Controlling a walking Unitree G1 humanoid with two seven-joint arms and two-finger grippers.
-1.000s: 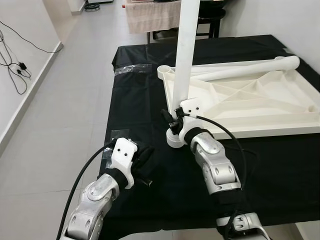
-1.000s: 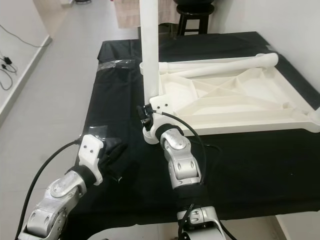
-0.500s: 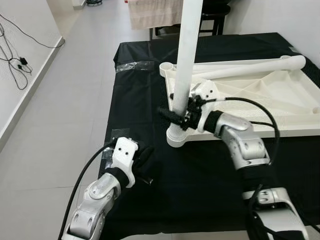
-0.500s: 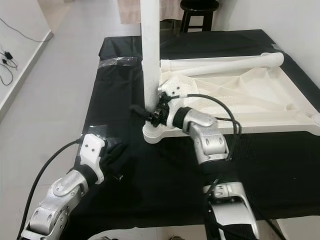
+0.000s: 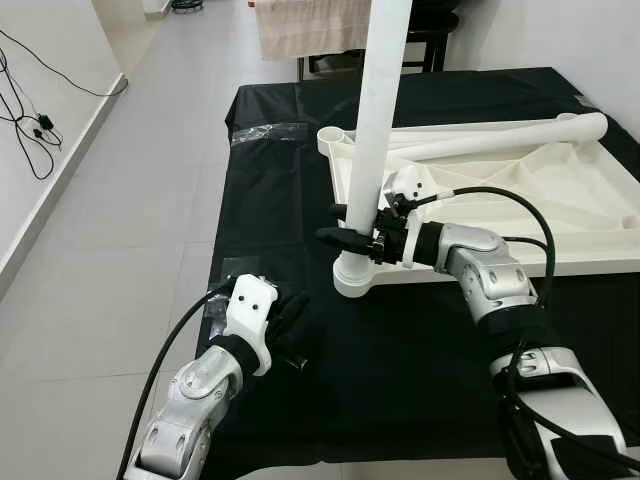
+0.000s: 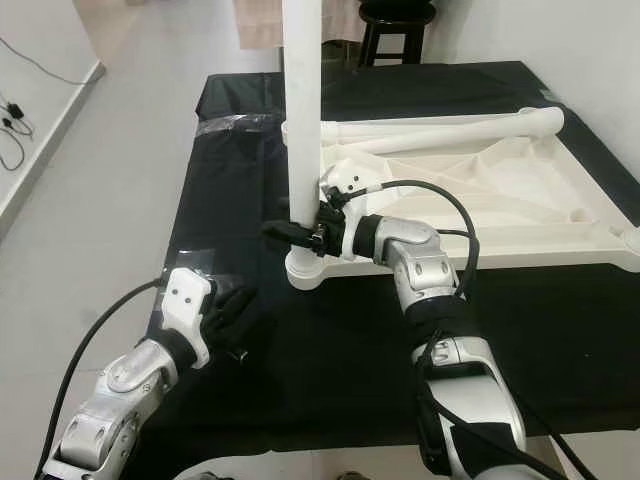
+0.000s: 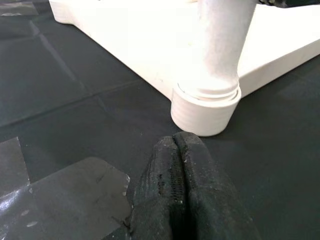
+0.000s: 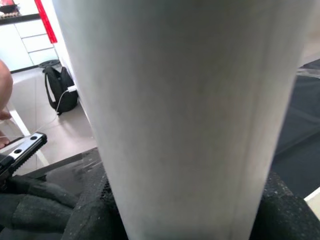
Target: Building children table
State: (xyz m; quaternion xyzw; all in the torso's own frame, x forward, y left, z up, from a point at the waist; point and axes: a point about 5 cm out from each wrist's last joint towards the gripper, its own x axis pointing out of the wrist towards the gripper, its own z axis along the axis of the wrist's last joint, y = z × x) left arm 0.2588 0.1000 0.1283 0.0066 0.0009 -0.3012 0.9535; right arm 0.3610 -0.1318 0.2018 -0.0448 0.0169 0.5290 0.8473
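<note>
White leg (image 5: 378,120) stands in the tabletop (image 5: 500,200) corner socket, right tool (image 5: 352,237) clamped around it; next, twist it tight. Left tool (image 7: 180,165) rests closed on the bench (image 5: 270,200).

Your robot's two arms are built of rounded silver segments with small dark screws. Each wrist carries a white plastic housing with two black holes, ahead of long black fingers on the left gripper (image 5: 287,318) and right gripper (image 5: 340,224). A black cable loops from each forearm to its wrist housing.
</note>
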